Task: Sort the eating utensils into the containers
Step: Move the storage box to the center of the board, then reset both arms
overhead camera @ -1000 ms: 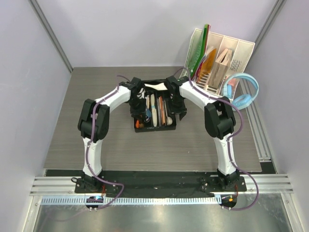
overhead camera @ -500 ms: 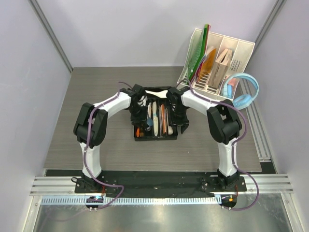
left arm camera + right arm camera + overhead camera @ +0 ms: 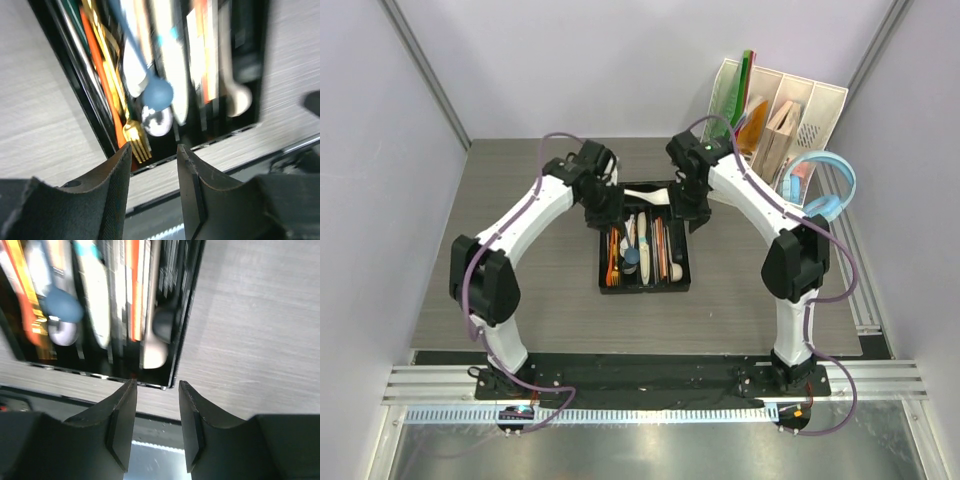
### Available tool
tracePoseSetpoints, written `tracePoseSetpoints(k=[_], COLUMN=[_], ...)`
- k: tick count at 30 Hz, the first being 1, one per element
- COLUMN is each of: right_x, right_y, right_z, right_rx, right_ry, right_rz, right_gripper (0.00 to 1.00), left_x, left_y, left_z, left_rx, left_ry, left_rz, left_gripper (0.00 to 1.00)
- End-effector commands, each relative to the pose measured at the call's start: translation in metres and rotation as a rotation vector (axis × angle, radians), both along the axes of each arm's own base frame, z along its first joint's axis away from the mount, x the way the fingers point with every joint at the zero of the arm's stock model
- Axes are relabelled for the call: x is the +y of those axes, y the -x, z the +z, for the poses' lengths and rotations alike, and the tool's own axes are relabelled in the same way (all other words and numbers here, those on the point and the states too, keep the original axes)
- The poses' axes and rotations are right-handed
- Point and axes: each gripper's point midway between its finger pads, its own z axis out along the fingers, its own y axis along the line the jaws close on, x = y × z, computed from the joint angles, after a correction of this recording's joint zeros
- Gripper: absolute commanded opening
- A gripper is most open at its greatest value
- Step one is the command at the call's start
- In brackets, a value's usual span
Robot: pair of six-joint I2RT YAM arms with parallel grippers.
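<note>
black tray [image 3: 642,288]: at the middle of the worktop [image 3: 500,270], flat on the surface, long sides running from near edge to far edge.

utensils [image 3: 656,245]: every piece in view lies inside the tray. a white spoon [image 3: 645,195] lies crosswise at the tray's far end. in the long compartments, the left side holds an orange utensil with a broad end and a gold fork [image 3: 136,142]. toward the middle is a blue spoon [image 3: 159,92], its bowl just beside the bowl of a steel spoon [image 3: 158,121]. a pale spoon [image 3: 155,356] is at the right. both wrist views are blurred, so finer sorting cannot be told.

left claw [image 3: 153,150]: above the tray's far left corner, fingers apart, nothing between them, clear of the tray.

right claw [image 3: 157,387]: above the tray's far right corner, fingers likewise apart, holding nothing.

file organiser [image 3: 775,120]: upright at the far right corner of the worktop, papers in its slots.

blue headphones [image 3: 825,190]: just beside the organiser's near side, by the right edge.
</note>
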Motion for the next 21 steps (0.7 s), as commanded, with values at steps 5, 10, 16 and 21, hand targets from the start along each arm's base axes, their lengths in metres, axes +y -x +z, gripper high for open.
tracePoseSetpoints(k=[5, 10, 16, 21], right_x=[0.001, 0.014, 0.006, -0.008], right_y=[-0.038, -0.076, -0.103, -0.120], right_z=[0.075, 0.116, 0.126, 0.147], right_rx=[-0.294, -0.545, -0.655, -0.708], right_ry=[-0.065, -0.171, -0.142, -0.199], right_rz=[-0.060, -0.086, -0.112, -0.182], right_gripper=[0.44, 0.45, 0.44, 0.45], left_x=[0.049, 0.074, 0.094, 0.094], left_y=[-0.036, -0.061, -0.079, -0.091], left_z=[0.046, 0.049, 0.036, 0.031], left_rx=[-0.205, -0.205, -0.179, -0.144], left_ry=[-0.021, 0.139, 0.048, 0.127], left_rz=[0.199, 0.323, 0.300, 0.322], left_gripper=[0.43, 0.43, 0.42, 0.42])
